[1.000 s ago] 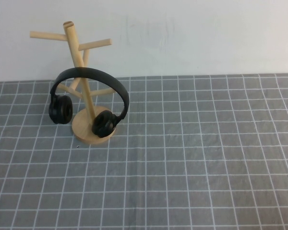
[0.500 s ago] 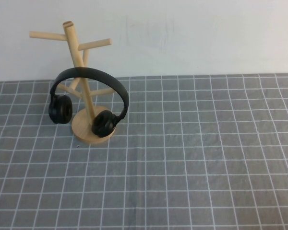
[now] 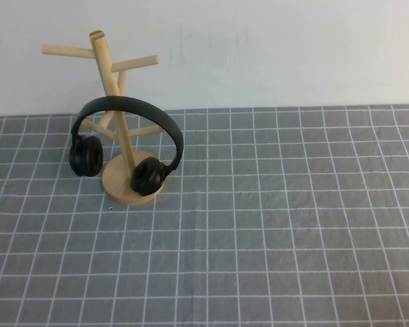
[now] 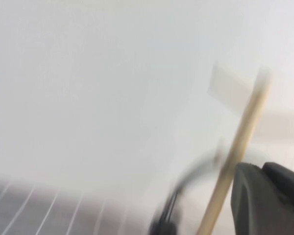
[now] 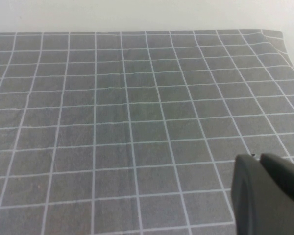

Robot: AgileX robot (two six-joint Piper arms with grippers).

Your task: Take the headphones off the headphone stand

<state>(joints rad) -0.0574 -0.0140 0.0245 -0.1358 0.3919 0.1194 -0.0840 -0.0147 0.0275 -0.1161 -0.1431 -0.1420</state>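
Your left tool point(image 4: 264, 196) shows only as a dark body at the edge of its own wrist view, looking toward the wooden pole, and you cannot tell whether it is open or closed; it is absent from the high view. Neither arm reaches into the high view at all, so nothing is gripped.

Working left to right across the worktop point(image 3: 273, 225): the headphone stand point(image 3: 116, 88) sits at about ten o'clock, near the back wall, its round base flat on the grid cloth and its pegs angling out from the pole. The headphones point(image 3: 133, 109) hang on it, the black band arched across the pole, one ear cup hanging clear to the left of the base and the other in front of the base's right side. From one o'clock round to five the cloth carries nothing.

Your right tool point(image 5: 267, 193) is likewise just a dark corner in its wrist view, over bare grid, state not readable.

You are at the approach step, by my reading: the headphones are untouched. Next you need the left arm, the nearer one, brought in to the band, closed on it, then lifted up and away from the pole so the cups clear the pegs without tipping the stand.

No containers are present.
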